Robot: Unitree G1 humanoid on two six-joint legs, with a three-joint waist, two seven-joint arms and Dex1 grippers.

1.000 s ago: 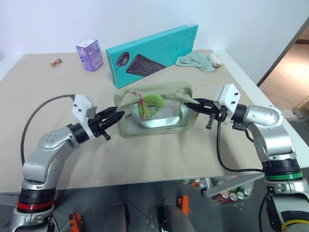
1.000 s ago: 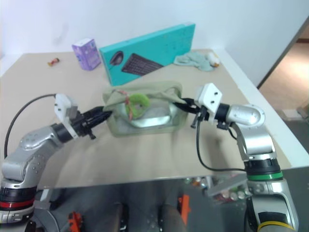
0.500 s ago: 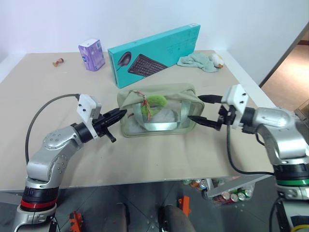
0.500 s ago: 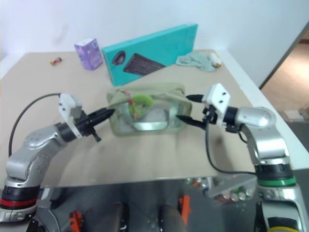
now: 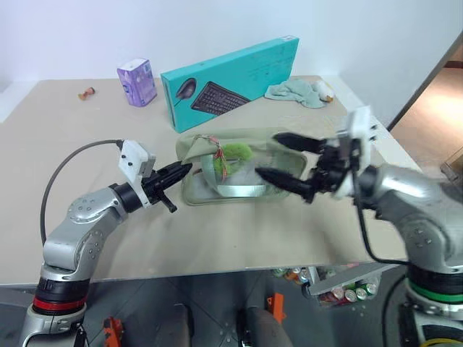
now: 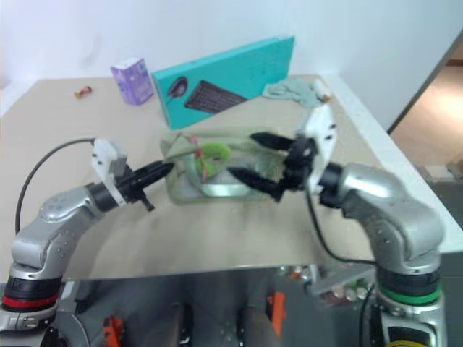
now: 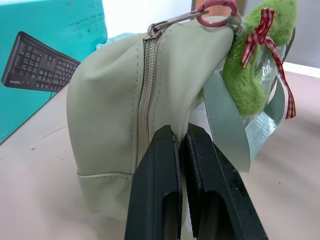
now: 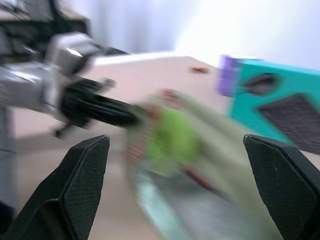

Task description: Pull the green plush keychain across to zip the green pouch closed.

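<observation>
- Two grippers meet at the pouch (image 5: 230,168), which sits mid-table (image 5: 217,238) in front of the teal box (image 5: 230,81).
- Left gripper (image 5: 184,170) has its jaws clenched on the pouch's left end fabric, beside the zipper (image 7: 145,95).
- Right gripper (image 5: 283,157) hovers over the pouch's right half, jaws released and spread wide, grasping nothing.
- Keychain (image 5: 233,152) lies on the pouch's top near its left end, tied with a checked red ribbon and clipped to a pink ring (image 7: 216,11) at the zipper pull.
- Purple carton (image 5: 137,82) and rag (image 5: 295,92) lie at the table's far side.
</observation>
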